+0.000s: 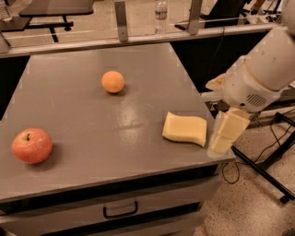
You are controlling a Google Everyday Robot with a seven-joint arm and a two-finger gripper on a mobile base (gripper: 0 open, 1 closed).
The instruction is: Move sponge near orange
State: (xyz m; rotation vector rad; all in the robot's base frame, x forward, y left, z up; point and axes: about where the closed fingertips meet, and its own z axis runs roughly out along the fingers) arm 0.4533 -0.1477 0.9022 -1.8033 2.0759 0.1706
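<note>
The pale yellow sponge (pixel 185 129) lies flat on the grey table (pixel 92 120), near its right front corner. The small round orange (pixel 113 81) sits further back, toward the middle of the table, well apart from the sponge. My gripper (pixel 224 133) hangs from the white arm (pixel 262 69) at the table's right edge, just right of the sponge and close to its right end. It holds nothing that I can see.
A red-yellow apple (pixel 32 145) sits at the front left of the table. A water bottle (pixel 160 14) stands behind the back rail. A drawer with a handle (pixel 120 212) is below the tabletop. Black stand legs and cables (pixel 262 170) lie on the floor to the right.
</note>
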